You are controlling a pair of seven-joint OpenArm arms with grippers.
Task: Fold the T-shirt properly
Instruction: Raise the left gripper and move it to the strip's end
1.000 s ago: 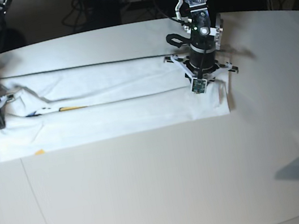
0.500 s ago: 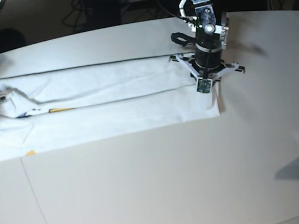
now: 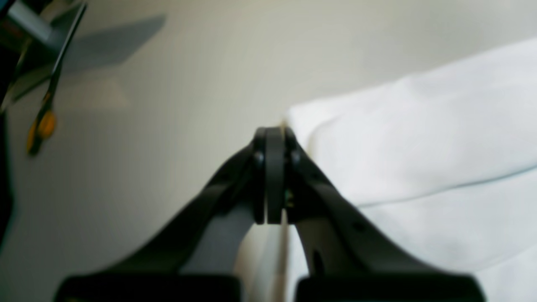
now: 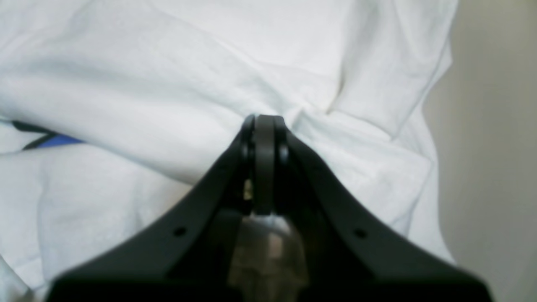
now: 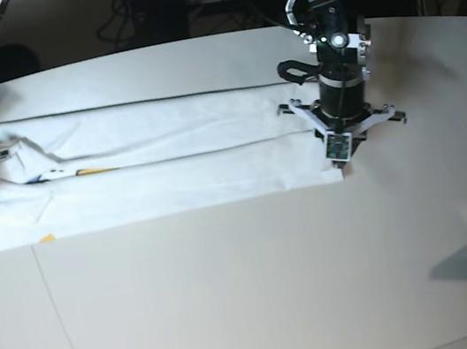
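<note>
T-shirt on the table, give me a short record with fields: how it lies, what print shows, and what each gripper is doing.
garment: white T-shirt, folded into a long band across the table
print showing: slivers of blue and yellow at the fold seam near the band's left end in the base view
left gripper: shut, at the band's right corner in the base view; whether it pinches cloth cannot be told
right gripper: shut, over the rumpled opposite end; grip on cloth cannot be told
</note>
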